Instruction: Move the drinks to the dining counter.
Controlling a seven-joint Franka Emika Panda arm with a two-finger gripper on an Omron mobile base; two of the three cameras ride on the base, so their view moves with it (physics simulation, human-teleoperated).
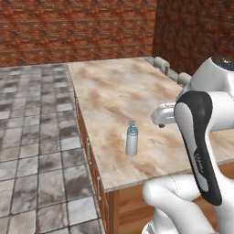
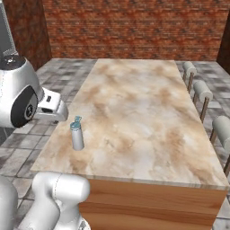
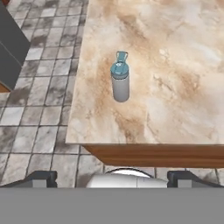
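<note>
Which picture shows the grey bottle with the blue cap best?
The hand view: the bottle stands upright, largest and unblocked, near the dining counter's edge, its cap clear. The left base view shows it smaller, from the side. The right base view shows it small too, near the corner.

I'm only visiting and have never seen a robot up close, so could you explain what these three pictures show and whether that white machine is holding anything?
The white machine is a robot arm on a base that drives. Two pictures come from cameras on that base, behind the arm to its left and right. The third comes from a camera on its hand, looking down past the end effector, whose two dark tips stand apart with nothing between them. On the marbled dining counter stands one pale grey bottle with a blue cap, upright near the corner. Grey stools line the far edge. Nothing is held.
</note>
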